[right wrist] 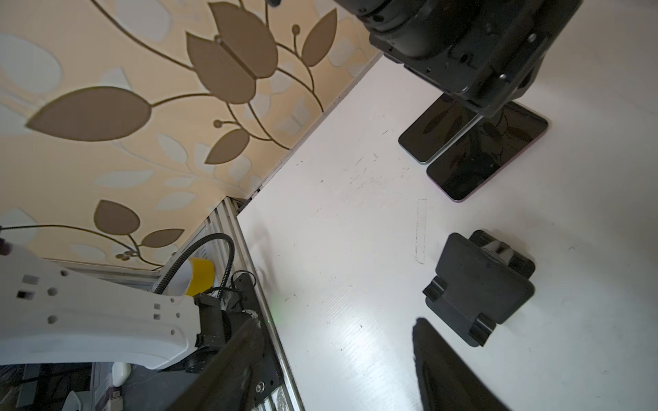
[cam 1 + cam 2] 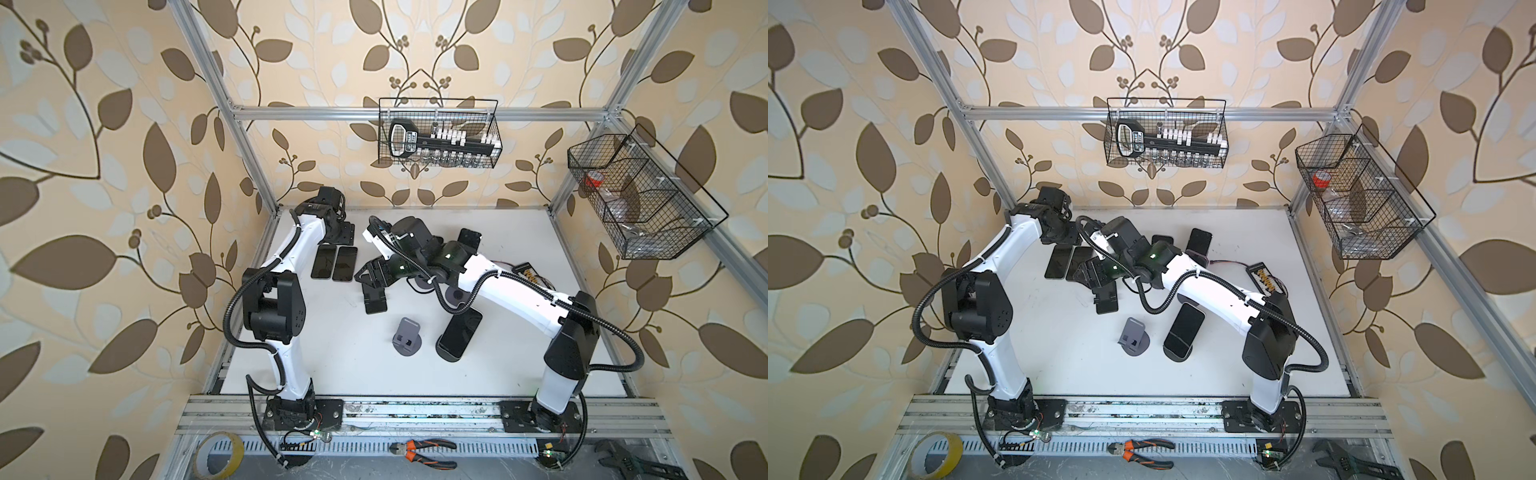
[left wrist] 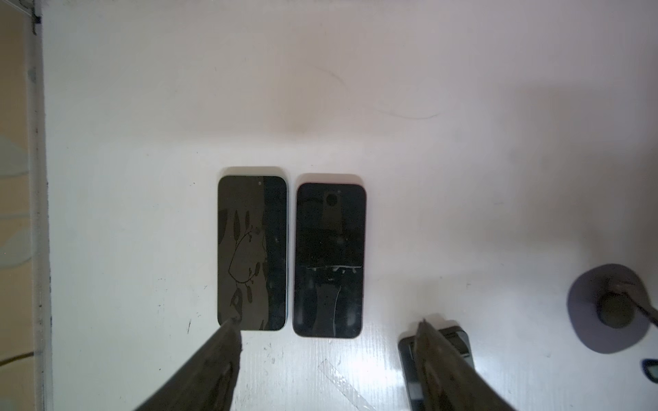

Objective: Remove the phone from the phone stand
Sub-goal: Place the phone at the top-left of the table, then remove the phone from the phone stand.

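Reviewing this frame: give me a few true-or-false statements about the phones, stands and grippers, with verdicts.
1. On the table, two phones lie flat, side by side. True.
2. The grey stand holds a phone. False: it stands empty.
3. The right gripper grips a phone. False: its jaws are open with nothing between them.
4. A phone leans on a dark stand beside the grey stand. True.
5. The left gripper has its jaws shut. False: they are apart and hold nothing.
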